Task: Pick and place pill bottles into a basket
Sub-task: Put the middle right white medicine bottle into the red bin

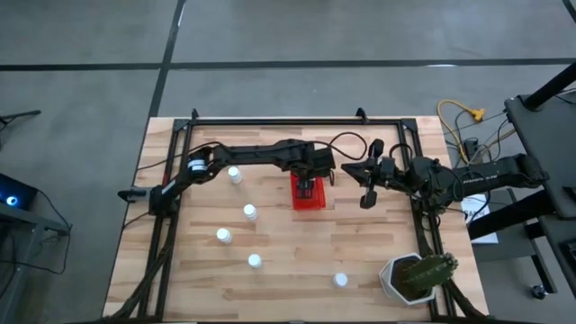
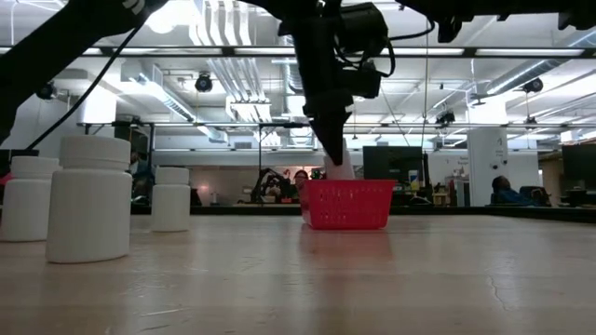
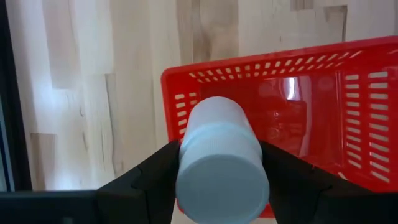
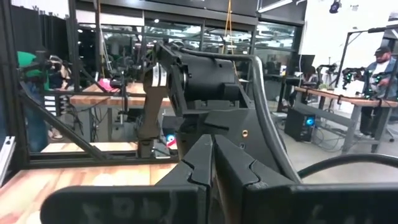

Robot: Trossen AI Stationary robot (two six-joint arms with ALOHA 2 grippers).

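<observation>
— Looking across the desk point(image 1: 297, 243) first: where is the red basket point(image 1: 307, 193)?

— Mid-desk. I have the left hand point(image 3: 219, 177) above it, clamped on one pill bottle point(image 3: 221, 163) over its edge.

— And your right hand point(image 1: 367, 192)?

— Fingers pressed together, holding nothing, just right of the basket.

— Other bottles?

— Five point(image 1: 250, 212) stand on the desk, left and in front of the basket.

basket point(image 1: 307, 195) mid-table, four pill bottles point(image 1: 249, 212) to its left, one in front, plant pot point(image 1: 407, 279) at right corner
</observation>
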